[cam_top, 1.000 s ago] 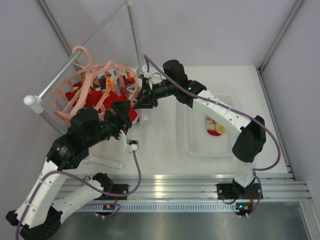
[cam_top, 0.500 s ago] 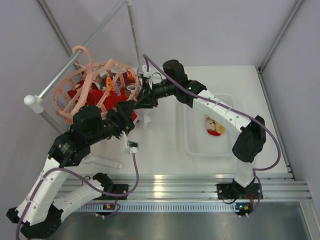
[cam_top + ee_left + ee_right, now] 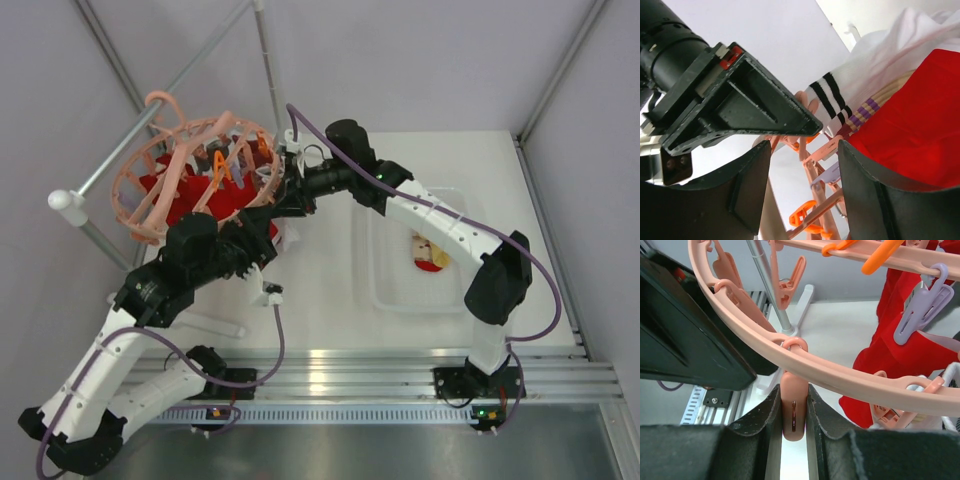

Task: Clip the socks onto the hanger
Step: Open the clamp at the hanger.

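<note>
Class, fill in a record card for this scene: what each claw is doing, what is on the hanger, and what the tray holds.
left claw: open, holding nothing, close to a white striped sock
right claw: shut on a peach clip that dangles from the hanger
on the hanger: red socks inside its ring
tray: holds one red-and-beige sock
</note>
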`<state>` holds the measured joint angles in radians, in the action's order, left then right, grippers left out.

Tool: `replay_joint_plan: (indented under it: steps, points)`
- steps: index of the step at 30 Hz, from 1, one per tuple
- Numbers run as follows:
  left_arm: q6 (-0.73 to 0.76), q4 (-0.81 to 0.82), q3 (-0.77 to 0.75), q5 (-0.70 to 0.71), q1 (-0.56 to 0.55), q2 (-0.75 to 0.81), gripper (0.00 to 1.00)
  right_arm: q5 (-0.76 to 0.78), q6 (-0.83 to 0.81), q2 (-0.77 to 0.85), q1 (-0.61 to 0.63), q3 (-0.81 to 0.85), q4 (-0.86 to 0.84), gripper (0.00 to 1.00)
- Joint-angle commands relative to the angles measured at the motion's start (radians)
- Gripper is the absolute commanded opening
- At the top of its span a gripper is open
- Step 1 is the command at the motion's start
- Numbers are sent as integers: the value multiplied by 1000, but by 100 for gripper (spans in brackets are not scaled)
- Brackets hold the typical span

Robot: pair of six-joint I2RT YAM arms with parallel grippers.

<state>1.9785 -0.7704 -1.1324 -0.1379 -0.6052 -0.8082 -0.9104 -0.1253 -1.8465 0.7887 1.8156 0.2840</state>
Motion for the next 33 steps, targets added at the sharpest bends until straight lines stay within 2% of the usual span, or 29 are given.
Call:
replay_joint_plan:
  steps: [1,15,33]
  points:
    - [216,91,26,32,-2,7,61,-47,36,38,3,36,-14,0]
    - [235,180,45,49,-2,-2,61,-4,9,41,10,22,4,0]
    - [361,362,132,126,-5,-28,61,65,-77,59,46,13,60,0]
